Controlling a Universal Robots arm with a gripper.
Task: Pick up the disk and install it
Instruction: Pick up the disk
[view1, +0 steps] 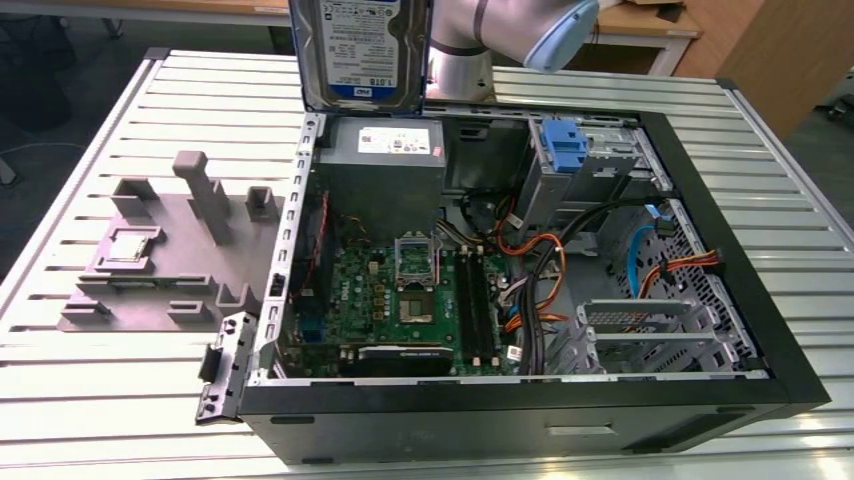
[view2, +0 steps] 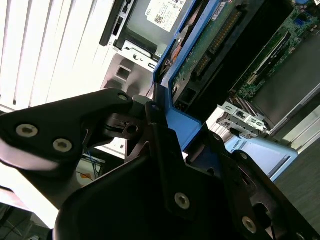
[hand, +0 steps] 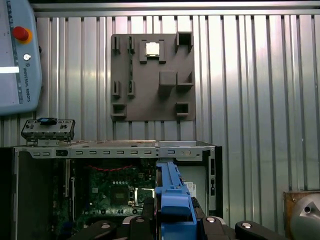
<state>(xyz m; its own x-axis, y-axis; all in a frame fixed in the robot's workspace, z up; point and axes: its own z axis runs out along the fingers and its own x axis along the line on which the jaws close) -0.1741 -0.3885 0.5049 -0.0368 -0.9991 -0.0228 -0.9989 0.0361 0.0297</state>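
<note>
The disk (view1: 360, 50), a silver drive with a white-and-blue label in a blue carrier, hangs upright above the back left corner of the open computer case (view1: 534, 425) in the exterior view. In the second wrist view my gripper (view2: 172, 131) is shut on the carrier's blue edge, and the disk's green circuit-board side (view2: 215, 45) faces the camera. The first wrist view shows the disk's blue carrier edge (hand: 170, 185) standing out from between the black fingers (hand: 142, 220), over the case's open interior (hand: 115, 190).
Inside the case are a motherboard (view1: 414, 300), a grey power supply with a white sticker (view1: 387, 150), orange cables and a bay with a bare blue bracket (view1: 567, 145). A grey fixture board (view1: 174, 250) lies on the slatted table at the exterior view's left. A pendant (hand: 15, 60) lies nearby.
</note>
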